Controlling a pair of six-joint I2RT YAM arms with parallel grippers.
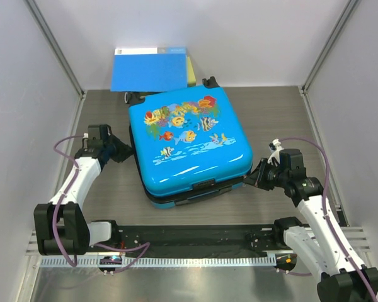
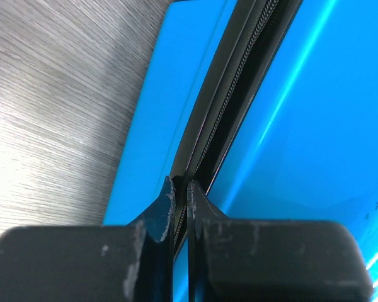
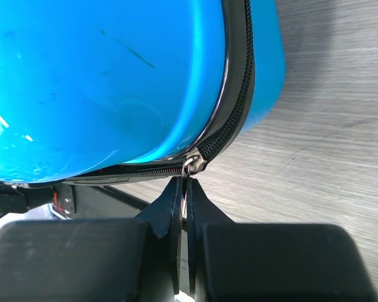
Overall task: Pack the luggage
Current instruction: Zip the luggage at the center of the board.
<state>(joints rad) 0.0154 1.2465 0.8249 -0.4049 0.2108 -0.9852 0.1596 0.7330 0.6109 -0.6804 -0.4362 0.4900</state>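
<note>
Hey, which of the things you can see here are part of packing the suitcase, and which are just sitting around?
Part of the job:
suitcase, closed, lying flat
zipper pull, pinched by the right claw
left claw, shut, tips at the side seam

Just lying about:
blue folder
yellow-green box peeking out at its right edge, both behind the suitcase

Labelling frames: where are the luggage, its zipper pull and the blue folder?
luggage (image 1: 188,139): top external view, printed lid.
zipper pull (image 3: 191,165): right wrist view, metal top end.
blue folder (image 1: 150,72): top external view, cover's middle.
</note>
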